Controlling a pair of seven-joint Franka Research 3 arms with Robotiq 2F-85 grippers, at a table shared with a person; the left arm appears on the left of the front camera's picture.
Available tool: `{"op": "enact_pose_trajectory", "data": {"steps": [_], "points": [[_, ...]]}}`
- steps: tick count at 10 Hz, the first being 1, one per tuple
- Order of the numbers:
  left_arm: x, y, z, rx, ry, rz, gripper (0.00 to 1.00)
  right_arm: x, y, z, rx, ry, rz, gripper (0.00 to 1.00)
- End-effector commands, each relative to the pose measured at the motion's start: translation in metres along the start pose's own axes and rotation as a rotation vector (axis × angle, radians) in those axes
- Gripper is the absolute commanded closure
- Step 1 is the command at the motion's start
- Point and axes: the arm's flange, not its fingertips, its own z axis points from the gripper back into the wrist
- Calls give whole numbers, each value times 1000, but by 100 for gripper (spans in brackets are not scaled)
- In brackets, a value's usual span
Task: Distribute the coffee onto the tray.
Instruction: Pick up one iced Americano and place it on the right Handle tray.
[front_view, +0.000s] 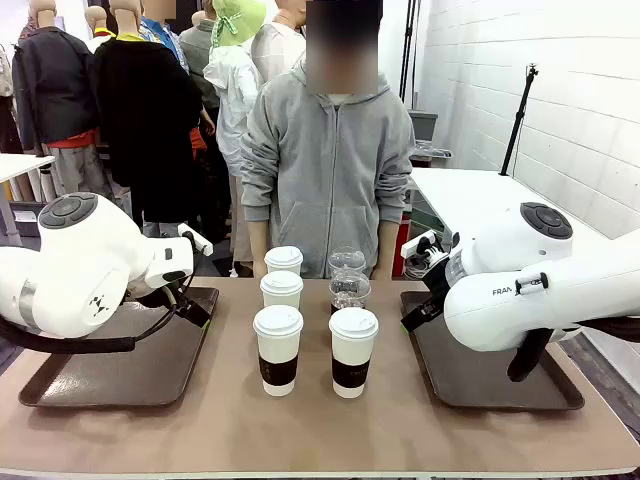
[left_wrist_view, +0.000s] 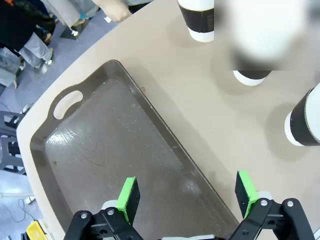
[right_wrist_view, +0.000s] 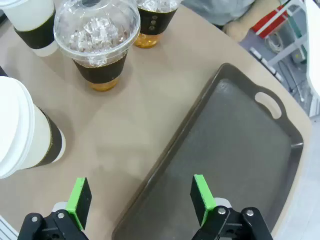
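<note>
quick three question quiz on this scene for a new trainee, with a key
1. Fill in: the left gripper and the right gripper are both ____.
2. How many white cups stand between the left tray and the right tray? A two, B four, C six.
3. True or false: one of the white cups stands on the left tray.

Key: 1 open. 2 B. 3 false.
</note>
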Motion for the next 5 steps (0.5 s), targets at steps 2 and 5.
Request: {"op": "enact_pose_trajectory", "data": {"steps": [2,5], "points": [[0,0,0,2,-5,0,0,0,0,-1,-1,-2,0,0],[0,0,0,2,-5,0,0,0,0,-1,-1,-2,0,0]]}}
